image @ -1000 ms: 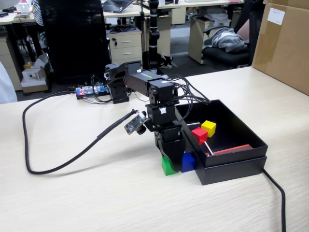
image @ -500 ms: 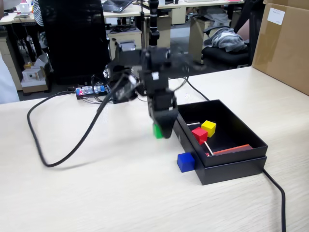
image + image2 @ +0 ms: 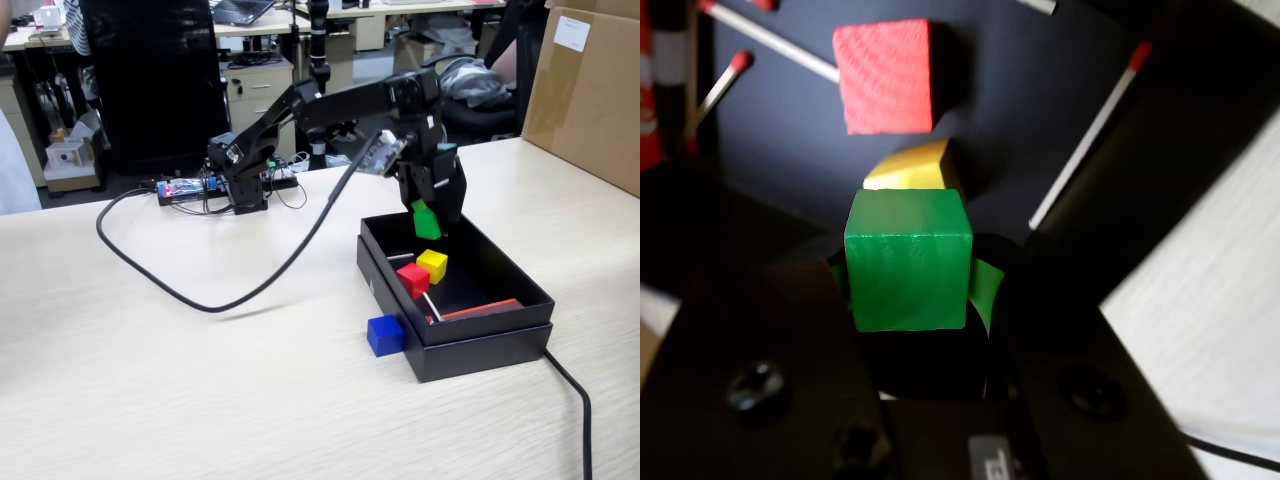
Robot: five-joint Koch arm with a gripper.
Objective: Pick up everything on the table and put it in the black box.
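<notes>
The gripper (image 3: 430, 222) pinches the green cube (image 3: 426, 220) between its jaws above the black box (image 3: 500, 268). In the fixed view, the red cube (image 3: 413, 279) and yellow cube (image 3: 432, 264) sit inside at the green one's six o'clock. The blue cube (image 3: 384, 335) rests on the table (image 3: 200, 400), touching the box's outer wall.

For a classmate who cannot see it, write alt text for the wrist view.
A small plain green cube is clamped between the robot's dark fingers, held above the shallow matte black cardboard box. On the box floor below lie a small red cube, a partly hidden yellow cube and thin white sticks with red tips.
</notes>
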